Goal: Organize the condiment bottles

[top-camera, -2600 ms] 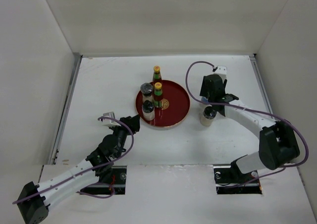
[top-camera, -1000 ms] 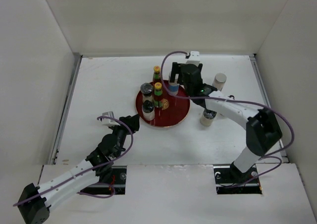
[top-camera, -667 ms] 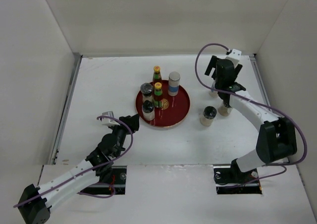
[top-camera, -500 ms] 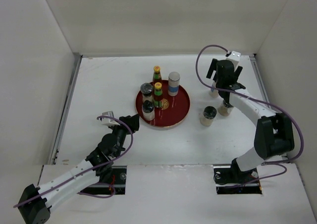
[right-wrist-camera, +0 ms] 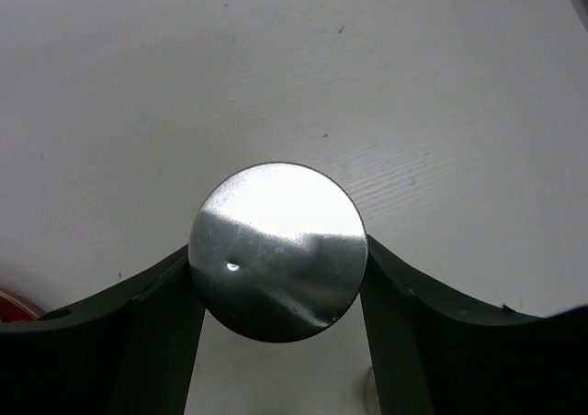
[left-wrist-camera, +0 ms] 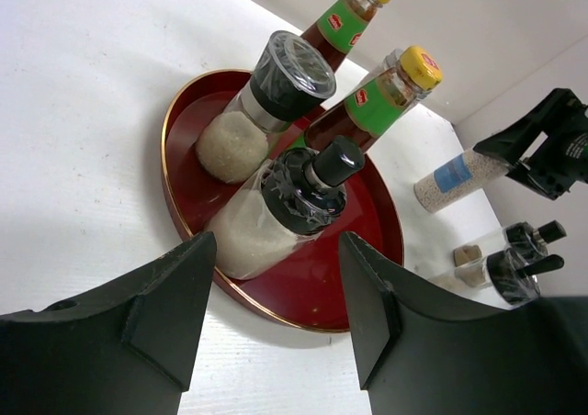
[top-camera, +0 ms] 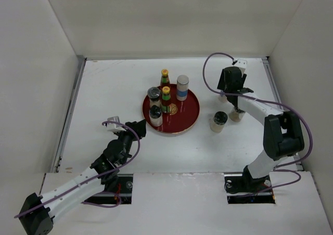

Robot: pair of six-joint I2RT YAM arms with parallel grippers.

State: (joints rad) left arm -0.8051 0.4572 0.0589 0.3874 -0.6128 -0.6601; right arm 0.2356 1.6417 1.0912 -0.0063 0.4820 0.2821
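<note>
1. Two dark red sauce bottles with green necks and yellow caps stand upright. The near sauce bottle (top-camera: 166, 97) is on the round red tray (top-camera: 190, 115). The far sauce bottle (top-camera: 164, 77) is at the tray's back rim; I cannot tell whether it is on the tray or just behind it.
2. Three short jars also stand on the tray: a dark-lidded jar (top-camera: 153, 95) and a knob-topped jar (top-camera: 155, 114) on the left, both holding pale grains, and a blue-banded jar (top-camera: 182, 88) with a silver lid at the back right.
3. On the white desk (top-camera: 114, 89), right of the tray, stands a black-topped jar (top-camera: 219, 121). Just beside it is a half-hidden jar (top-camera: 238, 115), partly covered by the right arm.
4. The right claw (right-wrist-camera: 276, 254) pinches a silver-lidded jar (right-wrist-camera: 276, 231) by both sides, at the far right of the desk, well apart from the tray.
5. The left claw (left-wrist-camera: 276, 250) is spread and empty, raised beside the tray's near left rim. The knob-topped jar stands straight ahead of it, in front of the near sauce bottle.
</note>
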